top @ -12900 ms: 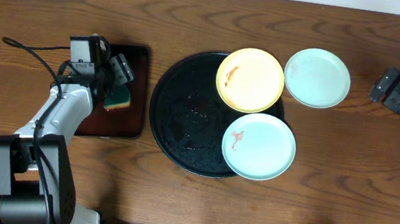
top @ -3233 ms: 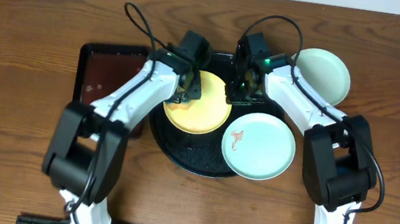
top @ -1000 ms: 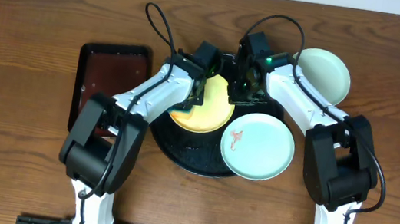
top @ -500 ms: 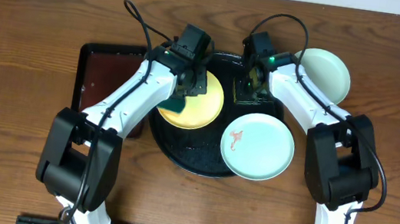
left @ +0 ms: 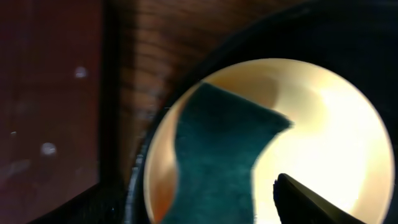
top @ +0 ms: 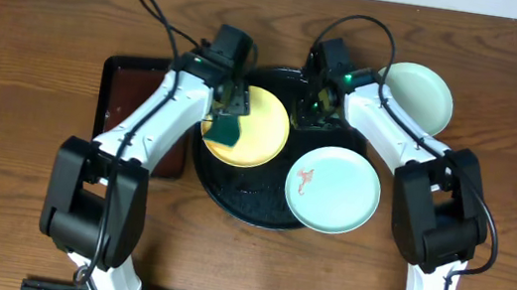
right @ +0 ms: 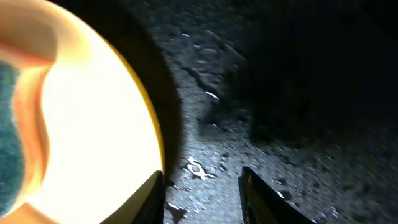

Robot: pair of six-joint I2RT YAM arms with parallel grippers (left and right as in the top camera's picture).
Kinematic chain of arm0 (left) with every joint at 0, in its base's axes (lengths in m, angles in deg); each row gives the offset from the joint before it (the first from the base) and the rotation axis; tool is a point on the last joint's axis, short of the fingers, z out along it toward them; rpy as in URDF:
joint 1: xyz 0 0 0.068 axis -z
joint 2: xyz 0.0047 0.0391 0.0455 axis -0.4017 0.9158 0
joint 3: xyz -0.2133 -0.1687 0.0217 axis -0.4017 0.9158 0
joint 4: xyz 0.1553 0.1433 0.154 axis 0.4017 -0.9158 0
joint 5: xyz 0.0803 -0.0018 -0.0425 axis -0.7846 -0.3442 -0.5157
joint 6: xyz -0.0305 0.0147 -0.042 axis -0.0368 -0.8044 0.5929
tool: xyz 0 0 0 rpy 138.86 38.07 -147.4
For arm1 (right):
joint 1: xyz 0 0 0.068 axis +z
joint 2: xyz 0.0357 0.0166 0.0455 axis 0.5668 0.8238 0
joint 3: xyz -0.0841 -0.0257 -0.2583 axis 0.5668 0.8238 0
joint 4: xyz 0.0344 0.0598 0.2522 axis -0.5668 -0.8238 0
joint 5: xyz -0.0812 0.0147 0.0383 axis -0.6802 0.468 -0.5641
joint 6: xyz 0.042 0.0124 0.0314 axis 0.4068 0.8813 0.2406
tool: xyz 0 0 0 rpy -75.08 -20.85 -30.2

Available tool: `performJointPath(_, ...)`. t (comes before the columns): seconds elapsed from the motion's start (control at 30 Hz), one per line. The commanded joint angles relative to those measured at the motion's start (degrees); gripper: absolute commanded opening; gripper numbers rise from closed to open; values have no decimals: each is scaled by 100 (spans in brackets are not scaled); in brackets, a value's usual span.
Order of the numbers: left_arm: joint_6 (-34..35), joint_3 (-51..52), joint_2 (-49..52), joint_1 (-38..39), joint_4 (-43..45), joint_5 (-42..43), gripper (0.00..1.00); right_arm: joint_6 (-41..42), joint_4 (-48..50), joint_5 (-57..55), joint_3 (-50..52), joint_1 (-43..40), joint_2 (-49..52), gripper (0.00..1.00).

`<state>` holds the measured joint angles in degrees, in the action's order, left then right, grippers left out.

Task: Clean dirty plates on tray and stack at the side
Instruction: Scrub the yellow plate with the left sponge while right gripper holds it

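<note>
Just beneath left gripper (top: 232,102) lies yellow plate (top: 262,131).

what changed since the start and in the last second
The round yellow plate went from the far right rim of the large round black tray to its left-centre. The left gripper brought the dark green sponge over, then opened and left it lying on that plate. The right gripper opened off the plate's edge. The smeared mint-blue plate, the clean mint-blue plate and the reddish-brown rectangular tray stayed put.
</note>
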<state>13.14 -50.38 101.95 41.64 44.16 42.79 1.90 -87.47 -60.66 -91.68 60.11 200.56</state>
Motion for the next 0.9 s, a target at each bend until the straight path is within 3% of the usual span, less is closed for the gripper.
performJointPath(0.0, -101, 42, -26, -103, -66, 44, 75, 39, 76, 125, 9, 177, 81, 37)
performJointPath(0.2, -101, 42, -26, -107, -138, 44, 75, 140, 146, 122, 9, 413, 313, 36)
performJointPath(0.33, -103, 42, -26, -107, -175, 44, 61, 249, 120, -94, 9, 442, 417, 18)
performJointPath(0.47, -295, 105, -20, -107, -190, 518, 59, 249, 55, -326, 4, 372, 413, 1)
performJointPath(0.57, -378, 177, 50, -92, -153, 966, 59, 249, 22, -332, 4, 293, 413, 1)
performJointPath(0.87, -439, 203, 260, 13, -72, 981, 65, 238, -170, -337, -39, 214, 413, 1)
